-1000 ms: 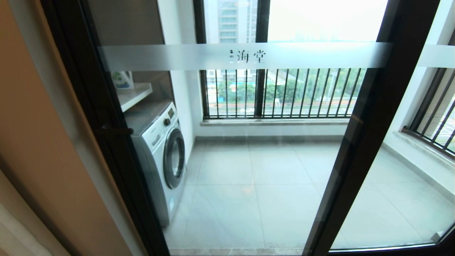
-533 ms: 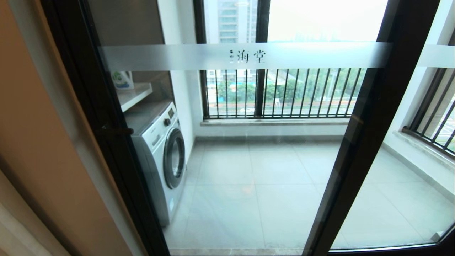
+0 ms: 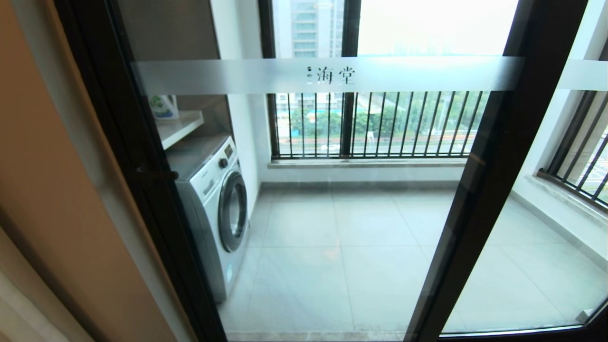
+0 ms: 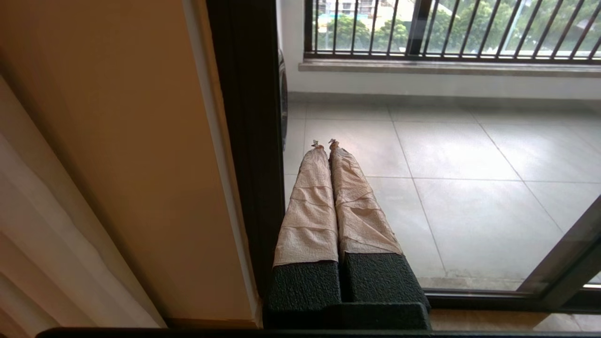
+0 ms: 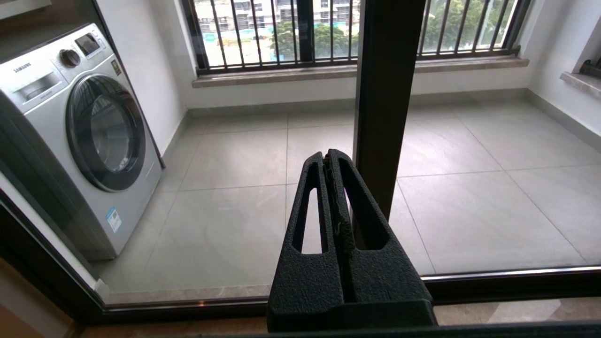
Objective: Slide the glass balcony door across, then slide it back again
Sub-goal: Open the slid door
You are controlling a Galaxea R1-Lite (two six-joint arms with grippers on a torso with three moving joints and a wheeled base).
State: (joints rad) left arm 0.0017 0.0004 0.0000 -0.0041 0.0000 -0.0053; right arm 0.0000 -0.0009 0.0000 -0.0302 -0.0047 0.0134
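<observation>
- The door (image 3: pixel 332 190) fills most of what's ahead: a clear pane in a dark frame, its left edge hard against the jamb beside the tan wall (image 3: pixel 52 190), its right stile slanting down the right side.
- A frosted band (image 3: pixel 327 75) with two characters crosses the glass high up; a small dark handle (image 3: pixel 154 175) sits on the left stile, next to the washer seen through the pane.
- Past the glass lies a balcony with a pale grey tiled floor (image 3: pixel 361 247), a front-loading washer (image 3: pixel 213 209) at the left with a shelf (image 3: pixel 180 126) above it, and a barred window (image 3: pixel 375 123) at the far side over a stone sill.
- To the right of the stile is a second glass panel (image 3: pixel 536 256), with another barred window (image 3: pixel 579 156) at the far right.
- The left gripper (image 4: pixel 324 143) is low, near the door's left stile; its paper-wrapped fingers (image 4: pixel 310 206) lie pressed together, holding nothing.
- The right gripper (image 5: pixel 328 157) is low too, just short of the right stile (image 5: pixel 385 94), its black fingers (image 5: pixel 312 206) closed on each other, empty.
- Neither gripper shows in the head view.
- A pale stone threshold (image 5: pixel 516 312) runs along the far side of the bottom track.
</observation>
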